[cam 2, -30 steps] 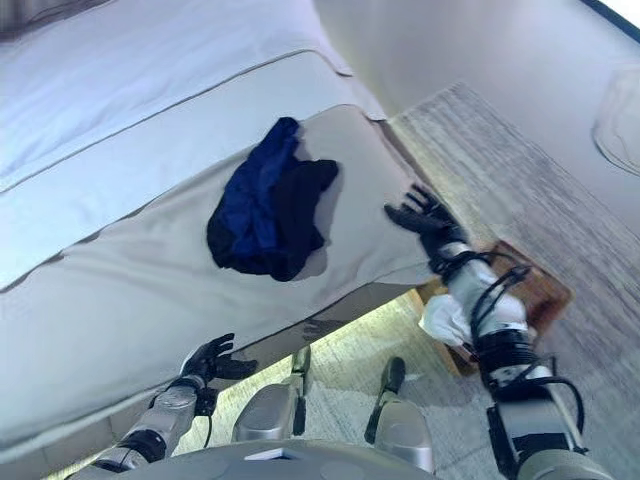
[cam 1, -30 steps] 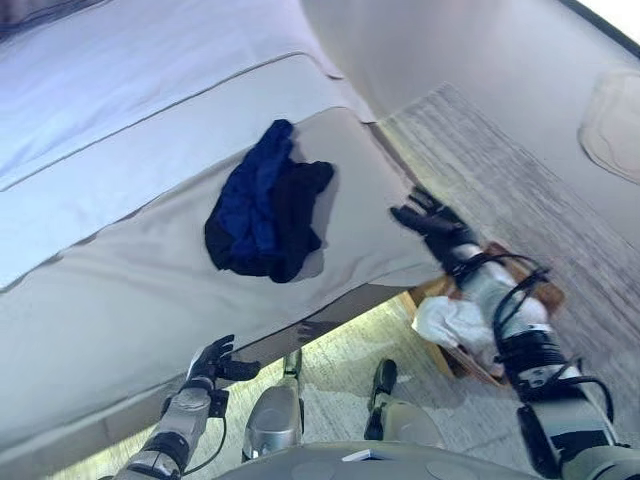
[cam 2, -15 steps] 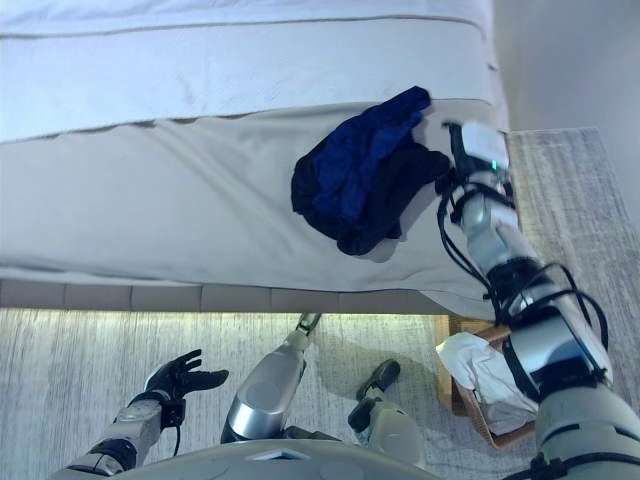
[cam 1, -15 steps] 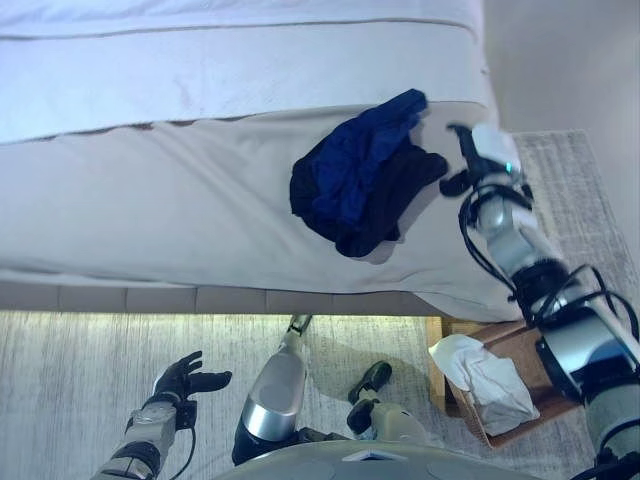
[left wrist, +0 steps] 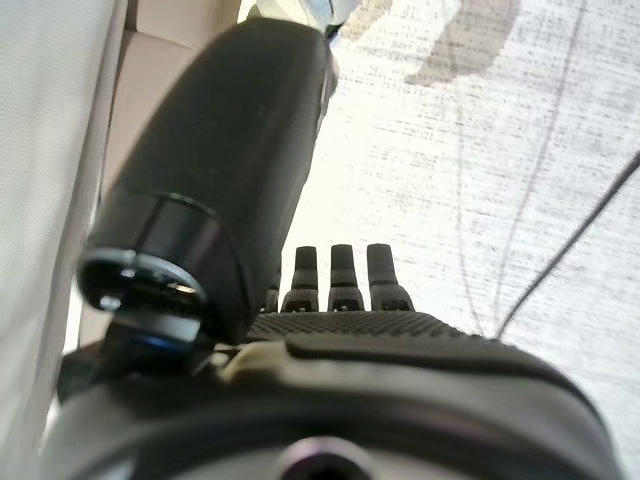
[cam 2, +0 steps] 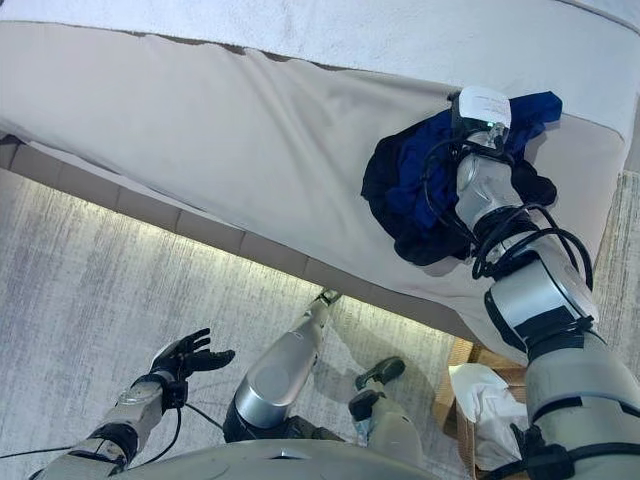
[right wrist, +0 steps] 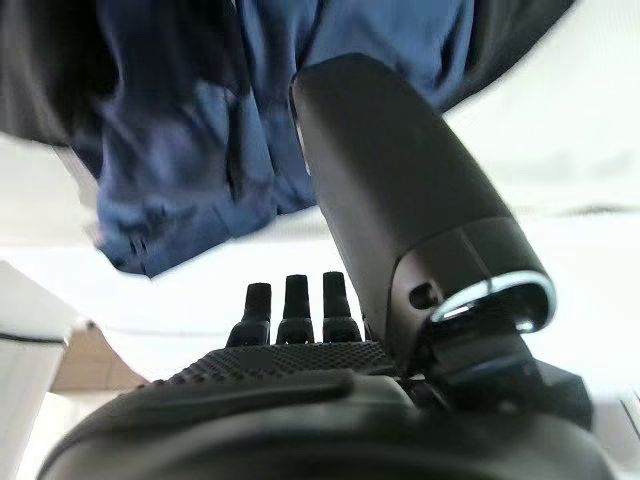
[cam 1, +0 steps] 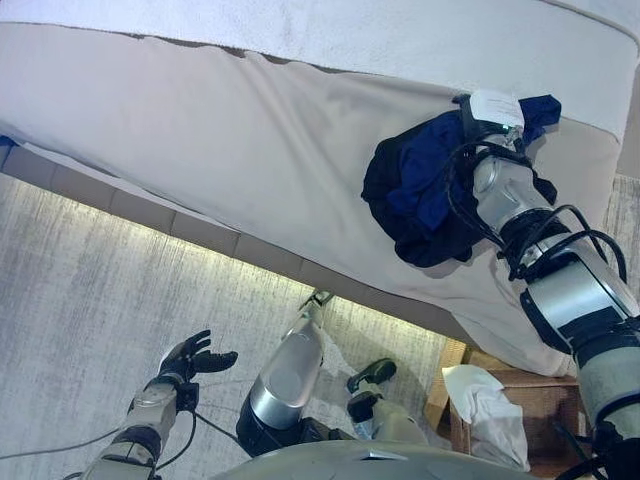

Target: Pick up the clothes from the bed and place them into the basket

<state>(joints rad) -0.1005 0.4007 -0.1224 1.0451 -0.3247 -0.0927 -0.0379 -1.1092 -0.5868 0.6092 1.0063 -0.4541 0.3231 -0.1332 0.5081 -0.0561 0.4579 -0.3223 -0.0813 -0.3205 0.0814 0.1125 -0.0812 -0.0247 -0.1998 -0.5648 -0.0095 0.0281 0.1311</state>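
A pile of blue and black clothes point(cam 1: 415, 190) lies on the beige bed cover point(cam 1: 250, 150) near the bed's right end. My right arm reaches over the pile from the right. In the right wrist view my right hand point(right wrist: 285, 375) is open with straight fingers point(right wrist: 288, 305), and the blue cloth point(right wrist: 200, 180) lies just past them. The wooden basket point(cam 1: 530, 380) stands on the floor at the lower right with a white cloth point(cam 1: 490, 410) in it. My left hand point(cam 1: 195, 358) is open and empty, low over the floor; it also shows in the left wrist view point(left wrist: 340, 330).
The bed's edge runs across the view from the left to the lower right, above a lit strip of pale carpet point(cam 1: 90, 290). A white sheet point(cam 1: 330, 30) covers the far part of the bed.
The whole view has turned, so the camera moved. My right hand has gone from beside the clothes to over the pile. My left hand stays low and open.
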